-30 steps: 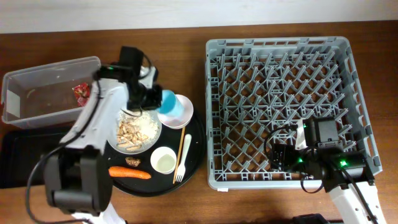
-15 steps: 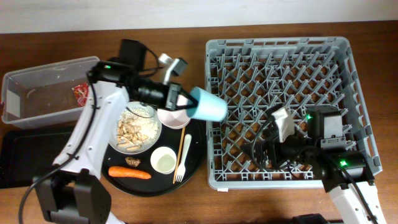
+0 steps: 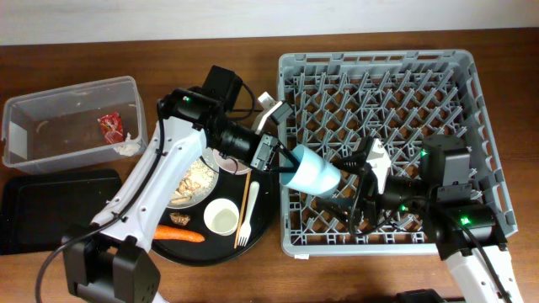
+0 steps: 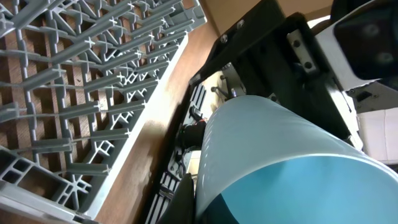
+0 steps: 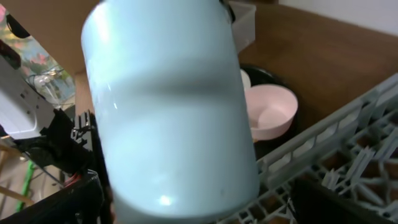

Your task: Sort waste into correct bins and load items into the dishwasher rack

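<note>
My left gripper [image 3: 282, 162] is shut on the light blue cup [image 3: 313, 174] and holds it on its side over the left edge of the dishwasher rack [image 3: 472, 93]. The cup fills the lower right of the left wrist view [image 4: 280, 162]. My right gripper [image 3: 364, 181] is open above the rack, its fingers on either side of the cup's far end. The cup fills the right wrist view [image 5: 174, 112]. The grey plate [image 3: 189, 181] holds beige food scraps and is partly under my left arm.
The round black tray [image 3: 263, 220] holds a white cup [image 3: 221, 216], a pale pink bowl [image 5: 270, 112], chopsticks [image 3: 250, 198], a fork [image 3: 244, 223], the carrot [image 3: 177, 235] and a brown morsel [image 3: 179, 219]. The clear tub [image 3: 50, 101] holds the red wrapper [image 3: 110, 126] and white scrap [image 3: 128, 148]. The flat black tray [image 3: 42, 210] lies below.
My left arm has carried the blue cup rightward from above the round tray to the rack's left edge. My right gripper has moved left to meet it.
</note>
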`<state>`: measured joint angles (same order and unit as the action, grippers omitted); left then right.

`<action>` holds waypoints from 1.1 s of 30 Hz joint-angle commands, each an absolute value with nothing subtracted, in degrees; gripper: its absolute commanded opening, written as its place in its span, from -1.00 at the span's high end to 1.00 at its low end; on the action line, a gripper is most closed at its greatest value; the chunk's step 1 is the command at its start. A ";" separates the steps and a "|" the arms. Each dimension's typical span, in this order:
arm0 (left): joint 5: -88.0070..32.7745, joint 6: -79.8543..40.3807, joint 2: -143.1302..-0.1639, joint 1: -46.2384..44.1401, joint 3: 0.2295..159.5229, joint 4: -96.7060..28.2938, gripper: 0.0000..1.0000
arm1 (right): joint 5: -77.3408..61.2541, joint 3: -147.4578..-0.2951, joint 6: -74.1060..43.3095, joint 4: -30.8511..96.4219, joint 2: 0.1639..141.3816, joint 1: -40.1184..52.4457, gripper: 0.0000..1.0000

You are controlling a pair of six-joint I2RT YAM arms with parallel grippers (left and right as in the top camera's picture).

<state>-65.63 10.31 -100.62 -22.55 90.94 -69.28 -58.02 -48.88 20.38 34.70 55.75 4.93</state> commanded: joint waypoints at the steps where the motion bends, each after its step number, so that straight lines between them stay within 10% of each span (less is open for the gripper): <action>1: -67.26 11.46 -100.27 -23.46 90.96 -69.30 1.00 | -60.69 -49.95 20.51 33.17 55.70 5.15 -0.97; 13: -67.26 11.46 -100.27 -23.75 90.96 -69.21 0.98 | -64.10 -49.95 20.53 32.32 55.72 5.19 -0.39; 19: -64.29 11.44 -100.27 -23.75 90.96 -68.38 0.60 | -64.01 -49.95 20.53 32.34 55.72 5.19 -0.24; 24: -52.12 9.98 -100.25 -22.76 90.98 -68.40 0.39 | -57.36 -49.95 14.57 32.86 55.70 5.19 -0.14; 33: -21.21 5.15 -97.08 -8.54 91.09 -73.08 0.64 | -30.55 -52.82 -1.02 42.44 55.61 4.27 -0.02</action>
